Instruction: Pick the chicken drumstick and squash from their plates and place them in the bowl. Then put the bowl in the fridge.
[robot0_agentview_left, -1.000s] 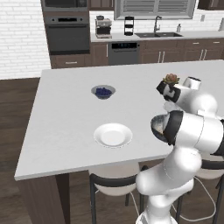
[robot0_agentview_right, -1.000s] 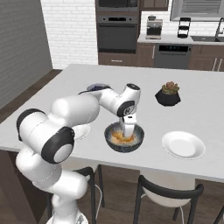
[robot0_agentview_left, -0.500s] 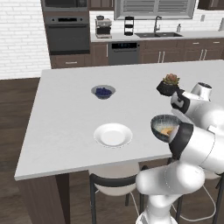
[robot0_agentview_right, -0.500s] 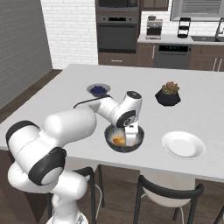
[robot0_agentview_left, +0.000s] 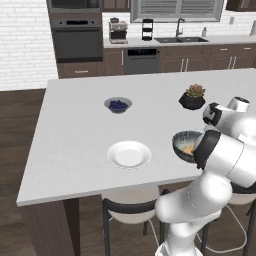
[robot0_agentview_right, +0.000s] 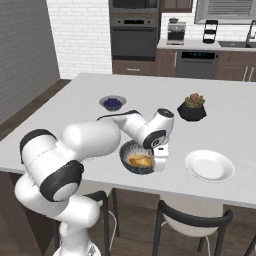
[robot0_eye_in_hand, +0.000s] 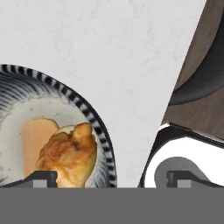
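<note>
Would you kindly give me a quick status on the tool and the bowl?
Tool open, straddling bowl rim. Drumstick and squash inside bowl. Nothing in the way.

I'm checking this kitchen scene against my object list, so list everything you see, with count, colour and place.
bowl: one, dark ribbed outside, speckled grey inside, near the counter's front edge.
chicken drumstick: one, golden-brown, in the bowl.
squash: one, pale tan-orange, in the bowl beside the drumstick.
plates: two, white, bare; one left of the bowl, one right of it.
blueberry bowl: one, grey with dark berries, mid counter.
plant pot: one, black, with a reddish-green plant, behind the bowl.
counter: one, pale grey island.
stools: two, dark-framed, under the front edge.
oven: one, dark, back wall.
gripper: one, open, at the bowl's right rim.
</note>
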